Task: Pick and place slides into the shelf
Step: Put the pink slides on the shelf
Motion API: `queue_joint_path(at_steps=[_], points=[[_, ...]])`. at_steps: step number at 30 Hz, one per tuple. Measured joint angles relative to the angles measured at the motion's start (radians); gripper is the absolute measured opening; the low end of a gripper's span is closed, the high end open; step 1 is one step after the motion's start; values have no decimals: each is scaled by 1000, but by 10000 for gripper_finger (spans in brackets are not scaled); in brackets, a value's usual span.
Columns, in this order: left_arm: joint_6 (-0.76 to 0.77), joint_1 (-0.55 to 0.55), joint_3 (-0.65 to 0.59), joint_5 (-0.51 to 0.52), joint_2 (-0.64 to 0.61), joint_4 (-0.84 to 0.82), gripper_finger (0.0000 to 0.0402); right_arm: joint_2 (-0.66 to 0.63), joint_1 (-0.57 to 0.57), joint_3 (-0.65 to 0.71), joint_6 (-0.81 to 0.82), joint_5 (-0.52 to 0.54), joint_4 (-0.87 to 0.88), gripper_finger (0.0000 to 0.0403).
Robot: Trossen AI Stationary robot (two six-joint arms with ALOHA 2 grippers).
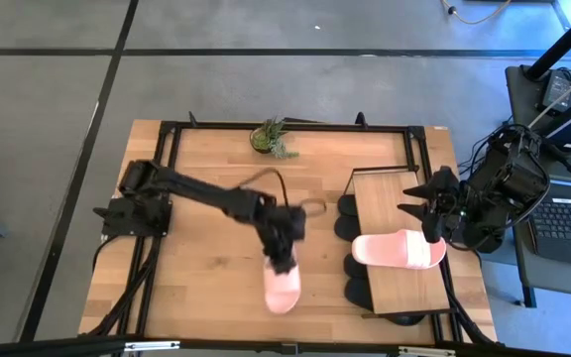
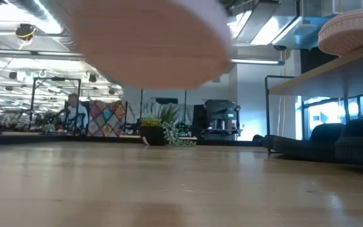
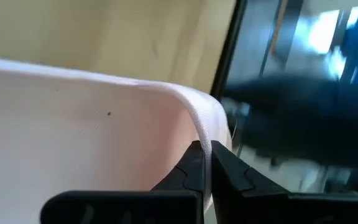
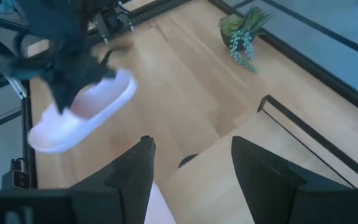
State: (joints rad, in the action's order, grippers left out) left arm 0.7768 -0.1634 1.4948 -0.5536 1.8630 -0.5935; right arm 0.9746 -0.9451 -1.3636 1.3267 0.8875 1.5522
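The left claw point(image 1: 284, 266) is closed on the edge of a pink slide point(image 1: 282, 288), and in the left wrist view its two dark fingertips point(image 3: 194, 171) pinch the thin pale rim of the slide point(image 3: 92, 137) between them. In the low view this slide point(image 2: 147, 44) hangs above the tabletop point(image 2: 181, 183) and does not touch the wood. From above, it is over the front middle part of the tabletop point(image 1: 206, 198), to the left of the shelf point(image 1: 399, 248).

The right claw point(image 1: 426, 213) stands open over the right edge of the shelf, with its fingers apart and nothing between them. Just in front of it, the second pink slide point(image 1: 398, 250) lies across the wooden top board of the shelf. Black slides point(image 1: 350, 213) lie under the board; their ends come out along the left side of the shelf.

A small potted plant point(image 1: 271, 139) stands near the back edge of the tabletop, well apart from both claws. In the low view a person point(image 2: 74, 113) shows far behind, in the room.
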Motion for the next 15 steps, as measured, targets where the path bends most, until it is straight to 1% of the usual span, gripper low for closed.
queue_joint_path(at_steps=[3, 6, 9, 12, 15], points=[[85, 71, 0, 34, -47, 43, 1, 1, 0, 0, 0, 0, -16, 214], [156, 141, 0, 48, -75, 148, 1, 1, 0, 0, 0, -1, -30, 214], [212, 199, 0, 101, -82, 302, 1, 1, 0, 0, 0, -1, -38, 214], [223, 246, 0, 153, -82, 465, 1, 1, 0, 0, 0, -1, -49, 214], [233, 290, 0, 182, -78, 606, 1, 1, 0, 0, 14, 1, -77, 214]])
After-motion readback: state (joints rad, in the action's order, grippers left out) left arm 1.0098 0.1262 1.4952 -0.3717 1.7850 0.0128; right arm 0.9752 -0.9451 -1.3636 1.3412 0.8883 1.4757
